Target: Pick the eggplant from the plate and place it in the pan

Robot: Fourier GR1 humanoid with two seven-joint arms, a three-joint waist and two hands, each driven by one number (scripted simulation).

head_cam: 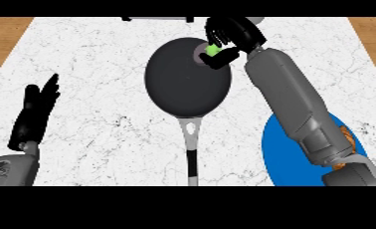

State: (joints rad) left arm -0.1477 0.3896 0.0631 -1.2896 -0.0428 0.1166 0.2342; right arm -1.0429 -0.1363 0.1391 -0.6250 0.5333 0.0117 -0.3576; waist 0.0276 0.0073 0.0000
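Where the head view looks steeply down on the white marbled counter point(95, 123), a dark grey pan point(187, 78) lies near the middle, its round bowl toward the far side and its long handle point(192, 148) running straight back toward the view's lower edge. At the pan's far right rim the right hand point(234, 36) hangs with fingers and thumb curled together round the eggplant point(211, 51), of which only a small bright green part and a pale patch beside it show between the black fingers; the rest is hidden by the hand. Held so, the eggplant sits over the pan's upper right edge; whether it touches the pan cannot be told. From that hand the grey right forearm point(294, 103) slants down to the pan's right, crossing the blue plate point(283, 163), which lies to the right of the pan's handle and is partly covered by the arm. Well to the left of the pan, the left hand point(35, 111) rests open near the view's left edge, fingers straight and pointing up, touching nothing.
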